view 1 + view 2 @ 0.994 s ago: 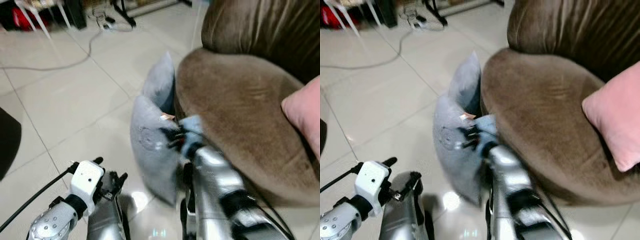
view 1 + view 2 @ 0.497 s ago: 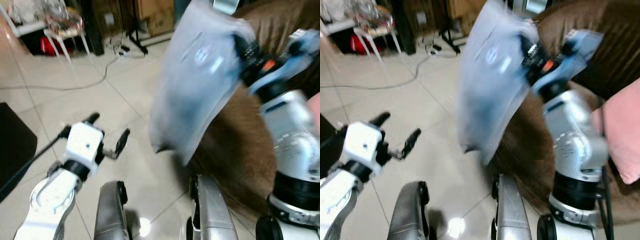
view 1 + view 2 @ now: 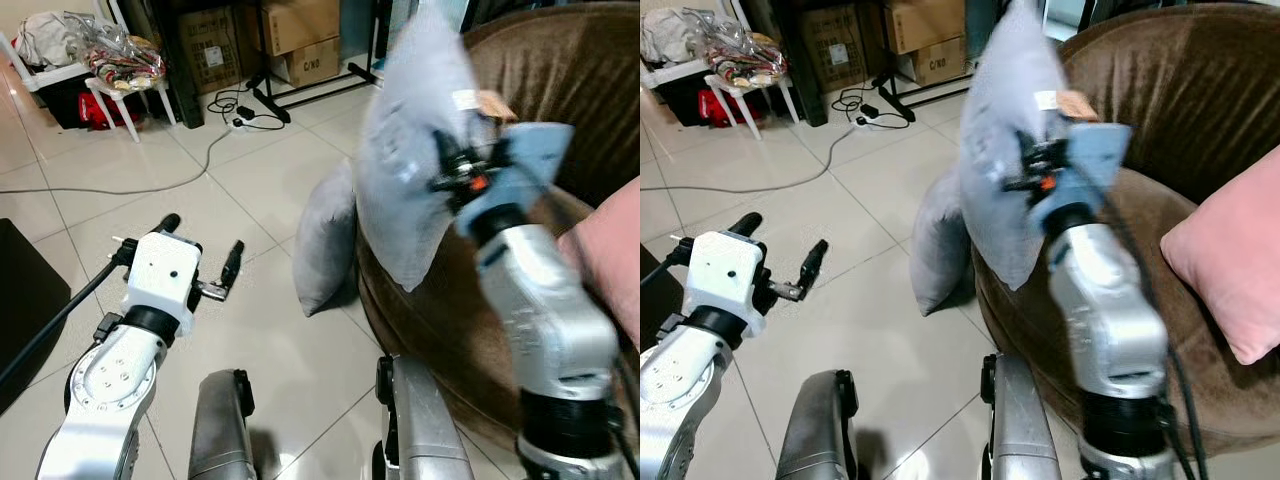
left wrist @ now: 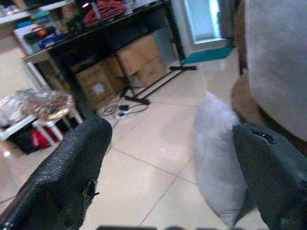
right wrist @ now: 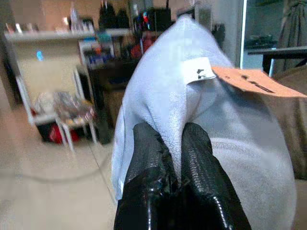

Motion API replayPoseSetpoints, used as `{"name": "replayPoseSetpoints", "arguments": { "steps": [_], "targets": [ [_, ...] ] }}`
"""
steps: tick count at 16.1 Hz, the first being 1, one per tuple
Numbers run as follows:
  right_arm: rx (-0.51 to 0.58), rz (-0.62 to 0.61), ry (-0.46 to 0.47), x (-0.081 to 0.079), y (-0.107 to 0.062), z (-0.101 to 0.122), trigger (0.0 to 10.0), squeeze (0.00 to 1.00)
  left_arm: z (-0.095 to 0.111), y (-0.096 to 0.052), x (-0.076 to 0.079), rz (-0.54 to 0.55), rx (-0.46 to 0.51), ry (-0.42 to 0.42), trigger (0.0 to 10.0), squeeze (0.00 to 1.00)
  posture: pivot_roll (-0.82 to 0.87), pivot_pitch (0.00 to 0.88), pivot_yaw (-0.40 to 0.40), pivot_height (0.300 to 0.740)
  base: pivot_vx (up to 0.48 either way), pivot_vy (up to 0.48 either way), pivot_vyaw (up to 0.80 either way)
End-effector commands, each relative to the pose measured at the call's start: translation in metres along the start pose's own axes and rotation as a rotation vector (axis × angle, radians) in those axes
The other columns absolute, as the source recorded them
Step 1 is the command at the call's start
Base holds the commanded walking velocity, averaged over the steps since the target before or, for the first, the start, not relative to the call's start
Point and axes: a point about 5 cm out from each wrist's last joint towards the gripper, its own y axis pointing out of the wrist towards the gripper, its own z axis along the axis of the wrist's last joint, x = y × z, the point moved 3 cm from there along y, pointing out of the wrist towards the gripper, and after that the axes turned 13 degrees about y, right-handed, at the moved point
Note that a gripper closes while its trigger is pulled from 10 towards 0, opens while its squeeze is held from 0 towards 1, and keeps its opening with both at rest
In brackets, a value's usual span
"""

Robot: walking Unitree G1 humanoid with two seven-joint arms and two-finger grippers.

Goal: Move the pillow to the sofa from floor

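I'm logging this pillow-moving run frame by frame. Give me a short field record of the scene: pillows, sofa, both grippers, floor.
held pillow: grey pillow, lifted in the air at the sofa's front edge
right gripper: shut on the grey pillow's edge, near its tags
left gripper: open, holding nothing, over the tiled floor
second grey pillow: on the floor, leaning against the sofa
sofa: brown sofa; pink cushion on its seat
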Motion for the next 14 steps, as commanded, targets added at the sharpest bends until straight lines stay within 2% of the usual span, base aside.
{"name": "replayPoseSetpoints", "arguments": {
  "steps": [1, 4, 6, 9, 10, 12, 14],
  "targets": [
    [-0.050, -0.060, -0.041, 0.006, 0.003, -0.015, 10.0, 0.00, -0.003, 0.002, -0.005, 0.026, -0.014, 0.008, 10.0, 0.26, -0.05, 0.023, 0.030, 0.560, 0.000, 0.000, 0.00],
    [-0.052, -0.098, 0.002, 0.009, 0.003, -0.017, 10.0, 0.00, -0.003, 0.001, -0.006, 0.029, -0.016, 0.001, 10.0, 0.26, -0.05, 0.028, 0.024, 0.590, 0.000, 0.000, 0.00],
    [-0.044, -0.096, 0.111, 0.010, 0.002, -0.017, 10.0, 0.00, -0.002, 0.002, -0.007, 0.045, -0.014, -0.020, 10.0, 0.25, -0.04, 0.029, 0.018, 0.615, 0.000, 0.000, 0.00],
    [-0.061, -0.075, 0.155, 0.006, -0.001, -0.021, 10.0, 0.00, 0.001, 0.002, -0.007, 0.039, -0.004, -0.011, 10.0, 0.25, -0.03, 0.034, 0.008, 0.640, 0.000, 0.000, 0.00],
    [-0.079, -0.072, 0.162, 0.004, -0.003, -0.025, 10.0, 0.00, 0.002, 0.002, -0.009, 0.047, -0.002, -0.032, 10.0, 0.25, -0.02, 0.038, 0.004, 0.655, 0.000, 0.000, 0.00],
    [-0.088, -0.065, 0.182, 0.002, -0.005, -0.027, 10.0, 0.00, 0.002, 0.002, -0.013, 0.053, -0.004, -0.018, 10.0, 0.25, -0.02, 0.036, 0.012, 0.675, 0.000, 0.000, 0.00],
    [-0.084, -0.080, 0.195, 0.004, -0.008, -0.028, 10.0, 0.00, 0.002, 0.004, -0.013, 0.054, 0.000, -0.007, 10.0, 0.25, -0.03, 0.033, 0.026, 0.695, 0.000, 0.000, 0.00]
  ]
}}
